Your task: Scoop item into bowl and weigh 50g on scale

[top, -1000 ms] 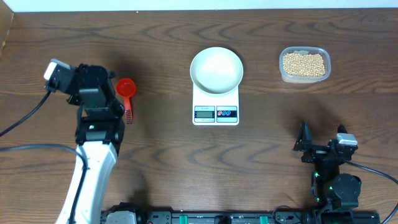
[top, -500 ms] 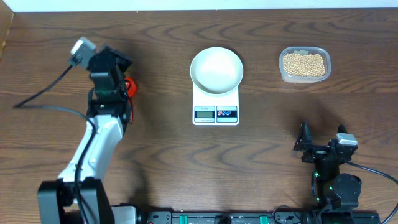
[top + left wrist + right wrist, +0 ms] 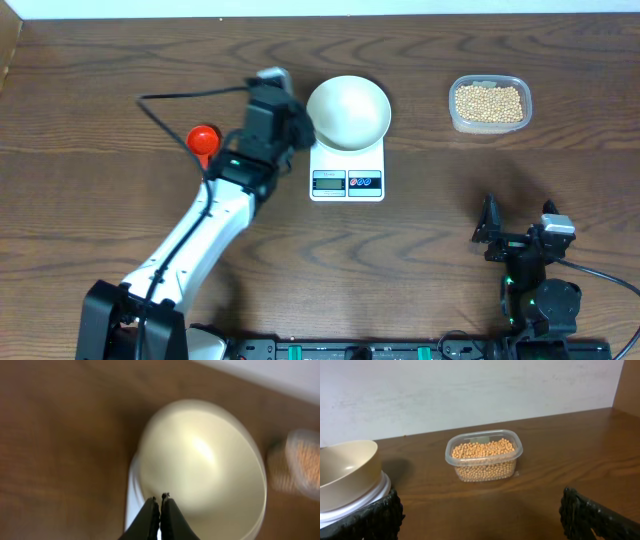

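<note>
Right gripper [image 3: 480, 517]: parked nearest, jaws wide apart, empty. Scale [image 3: 347, 182]: carries the empty bowl [image 3: 350, 108]. Red scoop [image 3: 203, 139]: lying untouched on the table [image 3: 100, 60], leftward. Left gripper [image 3: 160, 501]: fingers pressed together, holding nothing, at the bowl's left rim. Recommended: nudge gently, keeping the bowl centred on the scale. Beans [image 3: 489, 102]: in the far tub [image 3: 452, 110].

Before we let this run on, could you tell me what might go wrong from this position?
The shut left gripper sits right at the rim of the bowl, so it might nudge the bowl askew on the scale. The red scoop lies unheld beside the arm, so no beans can be scooped yet.
</note>
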